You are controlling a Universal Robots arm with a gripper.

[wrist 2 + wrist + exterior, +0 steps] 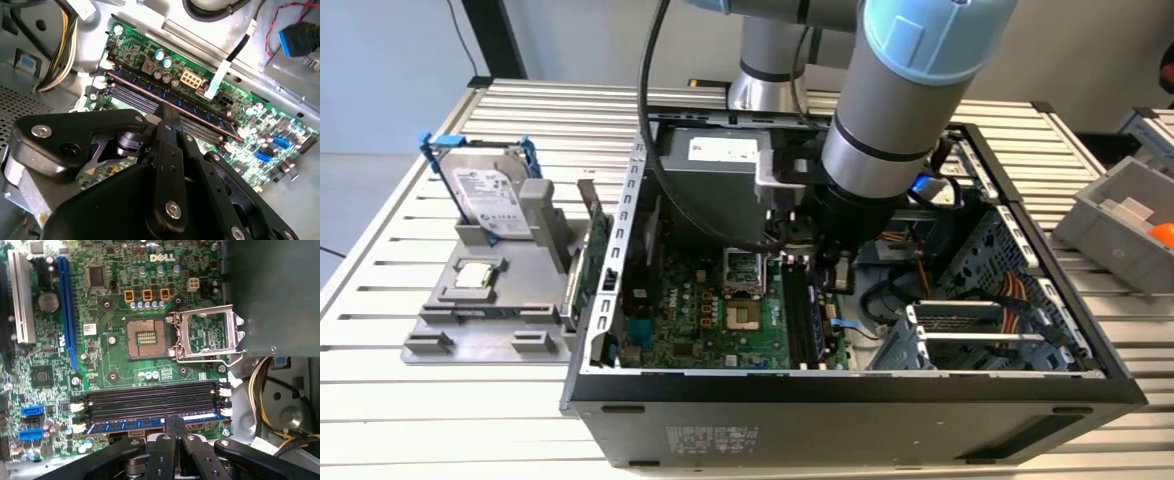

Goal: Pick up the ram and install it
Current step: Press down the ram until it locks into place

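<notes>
Exterior view first: we see the arm reaching down into the open computer case (607, 300), with the gripper (834, 262) low over the black memory slots on the motherboard (707, 310). Both wrist views give us the closer look. In the first wrist view the gripper (175, 424) has its two fingers (181, 427) drawn together until almost no gap remains, their tips meeting the top edge of the ram (150, 425), a thin blue stick that lies along the slot nearest the fingers. We count four long memory slots (150, 400) side by side there: three bare and black, and the fourth taken by the ram. Whether the fingers pinch the stick or merely press down on its edge, we cannot tell. In the second wrist view the same narrow fingertips (167, 112) come down on the ram (200, 112), which runs the length of its slot beside the bare ones. One processor socket (145, 337) sits beyond the slots with its metal frame (207, 335) swung open beside it. Outside the case, toward the exterior view's left, we count one silver hard drive (491, 200) with blue rails standing upright in a grey holder (487, 310), and one green expansion card (594, 270) standing just beside the case wall.
</notes>
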